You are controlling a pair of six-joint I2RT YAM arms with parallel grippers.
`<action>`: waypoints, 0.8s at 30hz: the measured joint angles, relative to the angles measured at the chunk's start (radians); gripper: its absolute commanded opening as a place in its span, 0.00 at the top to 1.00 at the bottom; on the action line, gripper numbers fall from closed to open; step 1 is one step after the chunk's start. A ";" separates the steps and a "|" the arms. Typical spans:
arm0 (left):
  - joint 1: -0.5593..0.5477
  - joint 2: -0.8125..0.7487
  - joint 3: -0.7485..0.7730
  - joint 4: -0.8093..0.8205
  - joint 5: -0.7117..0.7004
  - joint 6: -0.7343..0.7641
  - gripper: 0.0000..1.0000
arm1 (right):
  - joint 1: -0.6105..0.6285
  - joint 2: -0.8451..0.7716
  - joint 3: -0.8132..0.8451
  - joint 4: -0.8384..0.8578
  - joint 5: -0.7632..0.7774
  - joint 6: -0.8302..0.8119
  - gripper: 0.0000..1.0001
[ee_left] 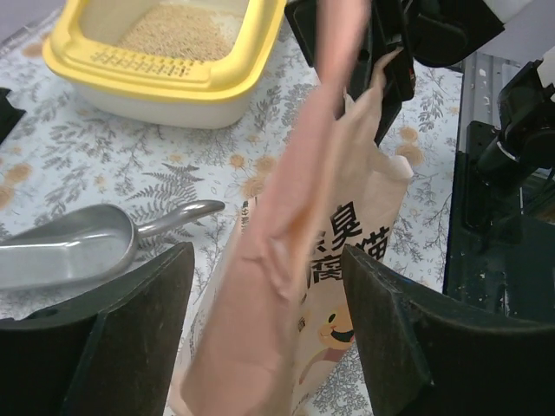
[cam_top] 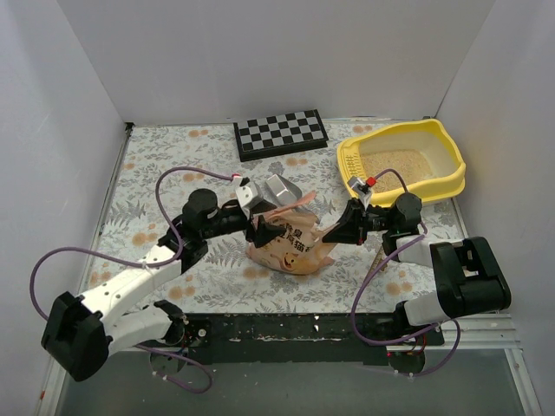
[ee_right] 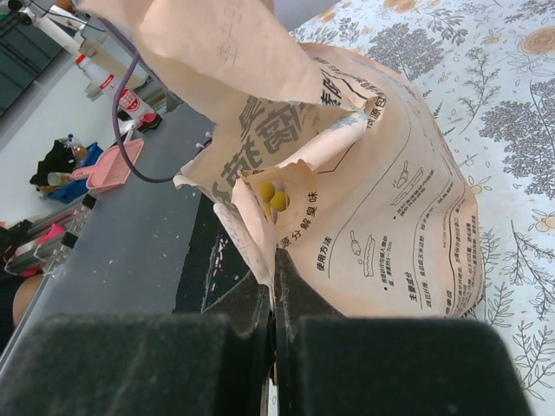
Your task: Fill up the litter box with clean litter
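The yellow litter box (cam_top: 408, 186) stands at the far right with pale beige litter (cam_top: 401, 162) inside; it also shows in the left wrist view (ee_left: 165, 82). The peach-orange bag (cam_top: 290, 244) stands mid-table between my arms. My left gripper (cam_top: 253, 227) is open, its jaws either side of the bag's upper edge (ee_left: 286, 251) without closing on it. My right gripper (cam_top: 332, 232) is shut on a fold of the bag's rim (ee_right: 260, 230). A silver scoop (cam_top: 279, 189) lies just behind the bag, also seen in the left wrist view (ee_left: 78, 247).
A black-and-white checkerboard (cam_top: 280, 133) lies at the back centre. White walls enclose the floral table (cam_top: 156, 165) on three sides. The black base plate (cam_top: 286, 325) runs along the near edge.
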 measured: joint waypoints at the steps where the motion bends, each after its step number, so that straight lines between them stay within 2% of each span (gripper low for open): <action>1: 0.004 -0.030 -0.005 -0.010 -0.006 0.003 0.24 | 0.000 0.000 0.000 0.000 -0.002 0.002 0.99; 8: 0.080 -0.276 -0.132 -0.042 -0.015 -0.033 0.21 | 0.000 -0.002 -0.003 0.000 -0.004 0.009 0.99; 13: 0.128 -0.380 -0.224 -0.042 -0.006 -0.112 0.21 | 0.000 -0.002 -0.008 0.001 -0.004 0.010 0.99; 19: 0.140 -0.341 -0.260 0.014 0.018 -0.211 0.22 | 0.001 -0.002 -0.008 0.001 -0.004 0.010 0.99; 24: 0.149 -0.277 -0.292 0.143 0.047 -0.297 0.24 | 0.002 -0.002 -0.008 0.001 -0.004 0.010 0.99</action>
